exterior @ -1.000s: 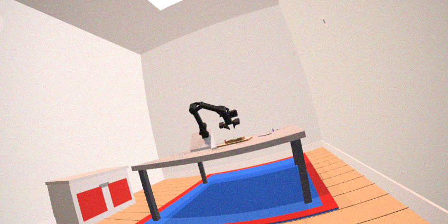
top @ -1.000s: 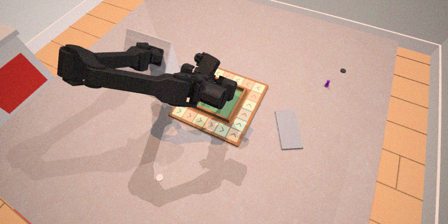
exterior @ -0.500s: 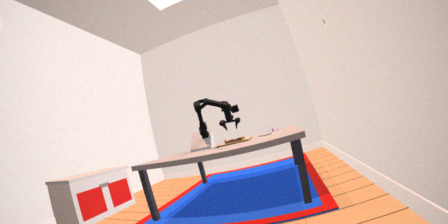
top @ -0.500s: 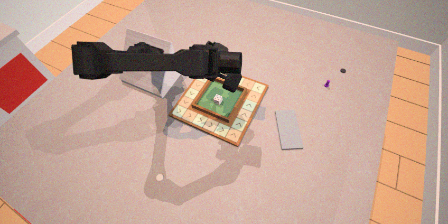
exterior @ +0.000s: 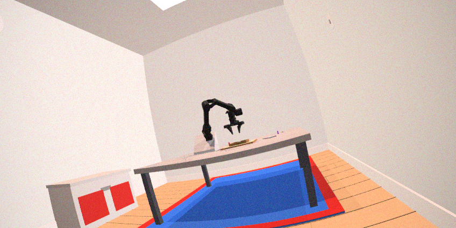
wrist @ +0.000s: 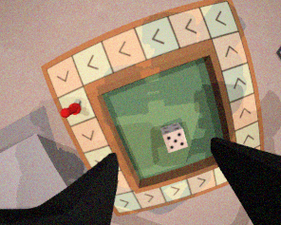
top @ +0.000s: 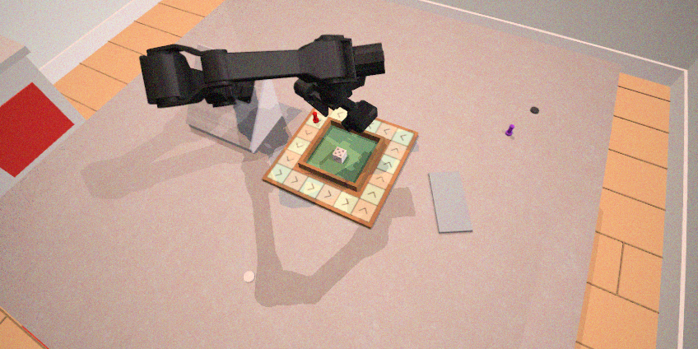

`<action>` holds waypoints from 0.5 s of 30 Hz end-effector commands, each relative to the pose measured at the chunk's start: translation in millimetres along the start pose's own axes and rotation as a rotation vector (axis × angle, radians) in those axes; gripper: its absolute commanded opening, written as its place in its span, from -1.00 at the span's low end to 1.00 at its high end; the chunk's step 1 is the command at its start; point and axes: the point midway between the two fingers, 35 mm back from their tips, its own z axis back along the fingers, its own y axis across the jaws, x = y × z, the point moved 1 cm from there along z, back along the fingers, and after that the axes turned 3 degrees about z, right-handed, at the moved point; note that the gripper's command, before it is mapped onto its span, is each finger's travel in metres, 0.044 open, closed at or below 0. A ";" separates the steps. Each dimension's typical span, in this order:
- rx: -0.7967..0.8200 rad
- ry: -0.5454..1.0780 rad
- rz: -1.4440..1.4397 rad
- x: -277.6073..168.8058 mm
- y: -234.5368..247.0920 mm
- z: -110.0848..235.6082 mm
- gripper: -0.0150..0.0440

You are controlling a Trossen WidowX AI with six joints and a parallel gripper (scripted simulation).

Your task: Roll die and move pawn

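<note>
The white die [top: 339,154] [wrist: 175,138] lies in the green-floored dice tray [top: 328,178] [wrist: 113,137]. Its top shows several pips, one at each corner and one in the middle. The red pawn [top: 315,118] [wrist: 71,110] stands on the board [top: 311,187] [wrist: 158,37], on the pale square just past the upper-left corner square in the wrist view. The arrow on the square after it points down in that view. My gripper [exterior: 235,133] [wrist: 164,152] is open and empty, fingers pointing down, above the board. In the top view my arm hides part of the board's back row and the fingertips.
A purple pawn [top: 509,130] [exterior: 277,132] and a dark disc [top: 534,110] are on the table to the right. A grey flat plate [top: 449,202] lies right of the board. A white disc [top: 248,276] lies below the board in the top view.
</note>
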 end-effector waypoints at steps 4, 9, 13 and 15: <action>-0.005 0.027 -0.488 27.0 51.7 -16.4 0.19; -0.032 0.042 -0.860 34.0 86.8 -27.7 0.19; -0.058 0.049 -1.104 33.9 108.7 -35.9 0.19; -0.060 0.049 -1.118 33.7 109.9 -36.4 0.19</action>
